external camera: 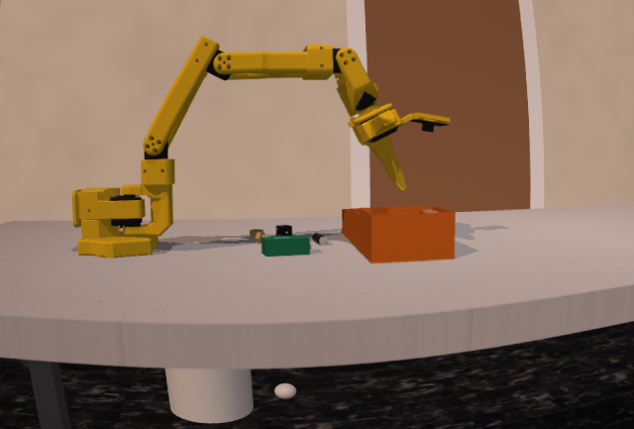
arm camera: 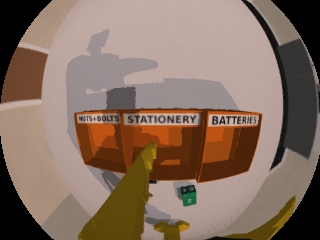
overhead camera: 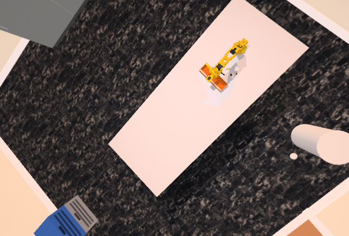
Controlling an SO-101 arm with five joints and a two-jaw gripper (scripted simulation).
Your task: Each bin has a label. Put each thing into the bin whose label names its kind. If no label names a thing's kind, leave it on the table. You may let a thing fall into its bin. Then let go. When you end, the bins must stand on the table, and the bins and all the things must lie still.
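We see the gripper (external camera: 420, 157) spread wide and holding nothing, above the orange bin (external camera: 404, 235). Only the wrist view shows its labels: NUTS+BOLTS, STATIONERY, BATTERIES. On the table (external camera: 307, 301) beside the bin lies a green block (external camera: 284, 246); the small things behind it are too small to name.

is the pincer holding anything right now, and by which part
Nothing is held: the pincer hangs wide open above the orange bin.

A yellow arm (overhead camera: 225, 59) is seen stretched over the pale worktop (overhead camera: 174, 132), near its far right edge. An orange bin (overhead camera: 218, 84) is partly covered by the arm's end, towards the worktop's middle.
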